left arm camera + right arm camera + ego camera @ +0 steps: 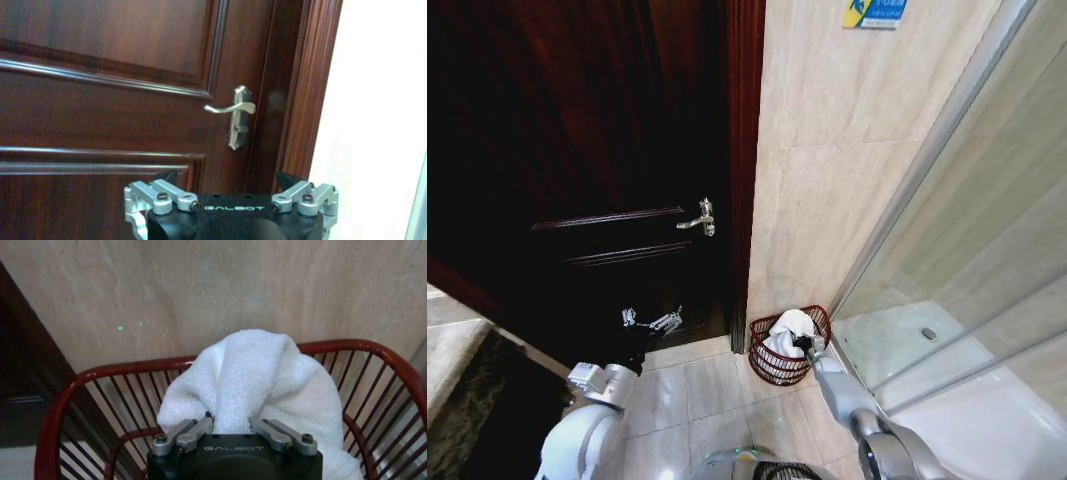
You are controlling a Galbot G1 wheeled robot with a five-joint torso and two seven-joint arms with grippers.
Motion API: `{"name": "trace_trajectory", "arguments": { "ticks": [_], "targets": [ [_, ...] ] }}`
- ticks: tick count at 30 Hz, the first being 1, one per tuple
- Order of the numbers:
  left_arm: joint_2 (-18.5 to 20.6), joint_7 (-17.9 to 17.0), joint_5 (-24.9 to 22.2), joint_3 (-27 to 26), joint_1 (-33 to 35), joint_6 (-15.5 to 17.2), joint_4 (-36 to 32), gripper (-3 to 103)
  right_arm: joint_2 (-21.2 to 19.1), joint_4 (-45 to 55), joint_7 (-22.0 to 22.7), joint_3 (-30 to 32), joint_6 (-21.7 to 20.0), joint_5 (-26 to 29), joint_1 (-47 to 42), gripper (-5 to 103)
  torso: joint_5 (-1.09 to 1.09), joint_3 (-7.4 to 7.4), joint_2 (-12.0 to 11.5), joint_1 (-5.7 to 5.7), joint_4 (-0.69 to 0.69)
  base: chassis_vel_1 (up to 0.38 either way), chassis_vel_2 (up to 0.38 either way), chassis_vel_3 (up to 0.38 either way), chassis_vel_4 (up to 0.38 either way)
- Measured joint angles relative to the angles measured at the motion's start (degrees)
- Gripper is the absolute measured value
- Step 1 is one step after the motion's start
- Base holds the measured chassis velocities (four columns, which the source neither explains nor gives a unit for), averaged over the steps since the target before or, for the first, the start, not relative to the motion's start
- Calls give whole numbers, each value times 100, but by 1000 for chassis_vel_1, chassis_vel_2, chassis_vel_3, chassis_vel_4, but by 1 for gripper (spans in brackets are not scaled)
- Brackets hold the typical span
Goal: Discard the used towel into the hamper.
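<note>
Two tools for you to track. Your right tool (pixel 232 426) sits over dark reddish-brown wire hamper (pixel 769 366), clamped on bunched white terry towel (pixel 250 380) (towel bulk already inside rim, peak poking above it). Hamper stands on tiled floor (pixel 697 400), against beige wall, between dark wooden door (pixel 100 100) and glass shower screen (pixel 967 250). Your left tool (pixel 652 321) is spread wide, holding nothing, near door below silver lever handle (pixel 235 112).
</note>
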Motion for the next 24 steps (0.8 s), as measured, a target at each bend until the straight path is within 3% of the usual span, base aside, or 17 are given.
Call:
{"name": "trace_trajectory", "arguments": {
  "ticks": [10,24],
  "targets": [
    [0,0,0,0,0,0,0,99,-32,-243,-39,114,-78,-402,177,12,0,-161,-299,-137,0,0,0,0,0],
    [0,0,0,0,0,0,0,99,-35,-348,-78,159,-132,-511,287,12,0,-388,-707,-319,0,0,0,0,0]
  ]
}}
